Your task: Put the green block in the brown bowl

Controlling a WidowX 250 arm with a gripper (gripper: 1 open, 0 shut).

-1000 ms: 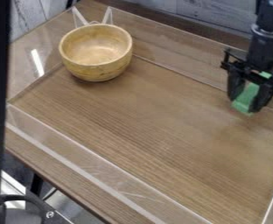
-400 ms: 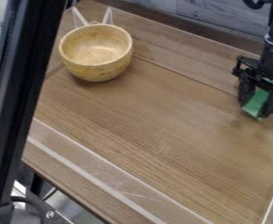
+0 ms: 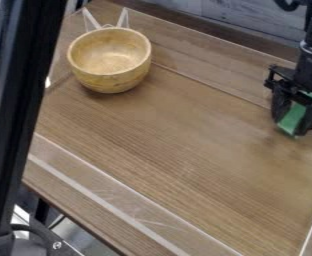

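Dark slanted bar (image 3: 25, 110) runs down the left side of the view, close to the lens and out of focus, hiding the table's left edge behind it. Just right of it, toward the far left of the wooden table (image 3: 172, 150), sits the brown bowl (image 3: 109, 58): round, thick-walled, light tan, upright, nothing visible inside. Two pale thin tips poke up behind its far rim; cannot tell what they are. A raised clear rim borders the table along the near-left edge, catching some glare. The middle of the table is bare wood grain, running diagonally. At the far right, well apart from the bowl, the black arm comes down from the top edge of the view with the gripper (image 3: 296, 112) pointing down at the table. Its dark fingers (image 3: 278, 97) are pressed in against the green block (image 3: 296, 117), which stands roughly on end between them, a touch tilted, its lower end at or just over the table surface; cannot tell whether it touches the wood. The block's bright green face shows below and between the fingers, the upper part hidden by the gripper body. Block is near the right edge, on the opposite side of the table from the bowl.
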